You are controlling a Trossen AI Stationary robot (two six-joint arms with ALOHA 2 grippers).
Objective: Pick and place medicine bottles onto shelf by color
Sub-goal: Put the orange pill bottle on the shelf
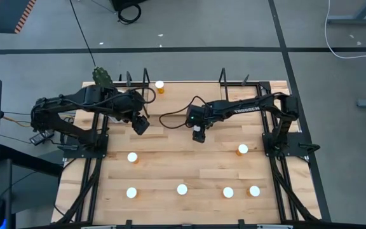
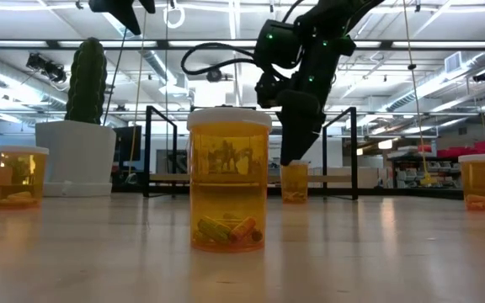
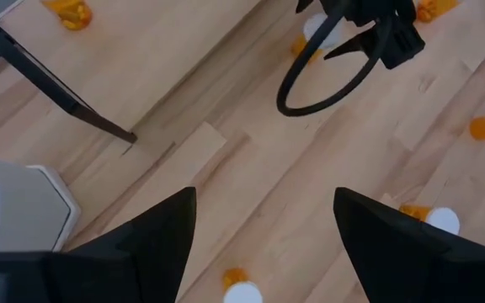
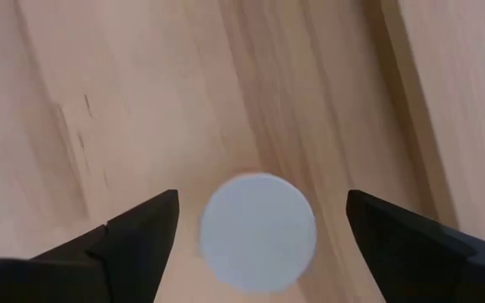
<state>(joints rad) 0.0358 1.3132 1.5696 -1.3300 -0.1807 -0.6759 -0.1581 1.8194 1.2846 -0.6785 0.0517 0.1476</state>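
The orange medicine bottles with white caps stand upright, spread over the wooden table. One (image 1: 159, 84) stands on the shelf (image 1: 189, 86), a low wood board between black wire ends at the far edge. Others stand toward the near edge (image 1: 182, 189), (image 1: 132, 157), (image 1: 242, 149). My right gripper (image 1: 198, 135) hangs open, pointing down over one bottle, whose white cap (image 4: 258, 244) shows between the fingers (image 4: 133, 231) without touching them. In the low view this gripper (image 2: 291, 151) hovers above that bottle (image 2: 293, 182). My left gripper (image 1: 140, 125) is open and holds nothing, raised in front of the shelf.
A white hexagonal pot with a cactus (image 2: 76, 156) stands at the far left corner by the shelf's end (image 3: 23, 202). Black cables loop from both arms over the table's far middle (image 1: 170, 117). More bottles line the near edge (image 1: 131, 192), (image 1: 228, 192), (image 1: 254, 190).
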